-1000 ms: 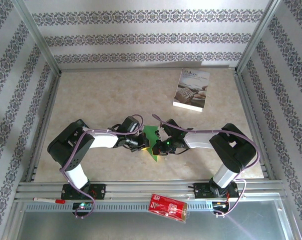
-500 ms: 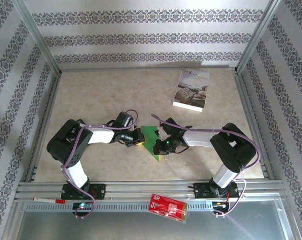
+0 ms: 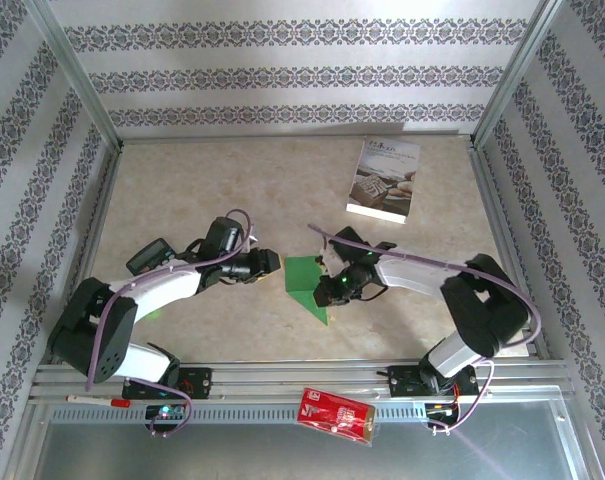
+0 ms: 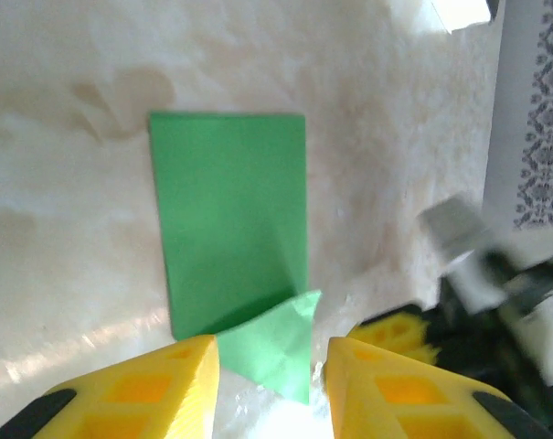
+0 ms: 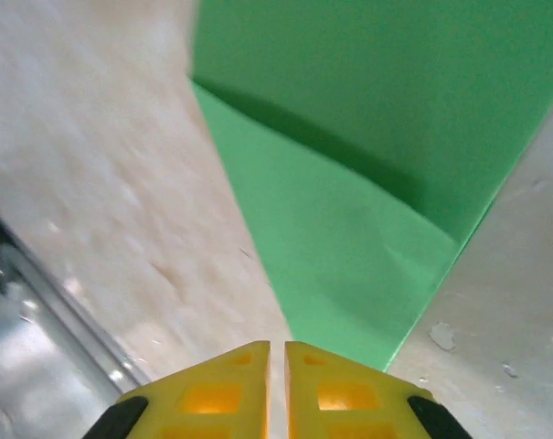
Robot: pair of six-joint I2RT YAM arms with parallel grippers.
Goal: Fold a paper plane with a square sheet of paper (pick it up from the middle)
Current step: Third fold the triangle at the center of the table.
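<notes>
Nearest in my overhead camera, a red packet [image 3: 337,416] lies on the metal rail; beyond it, mid-desk [image 3: 182,190], the green sheet of paper [image 3: 302,280] lies flat between my two arms, part-folded into a strip with one corner turned to a point aimed back at the rail. My left gripper [image 4: 271,389] hovers just short of the flapped end, yellow fingers [image 4: 139,398] apart and empty; my right gripper [image 5: 277,384] sits at the sheet's edge, fingers all but together with nothing visible between them. I judge the paper featherlight, limp and quick to slide on the polished stone, and any stray pinch would crease it; the best hold, I reckon, is at the middle along the doubled fold, where the layers lend stiffness. The left wrist camera gives the whole outline and the triangular flap; the right wrist camera gives the flap's raised edge and its shadow, which the overhead flattens into one green patch. Farthest off, a white booklet [image 3: 384,180] rests near the back wall.
</notes>
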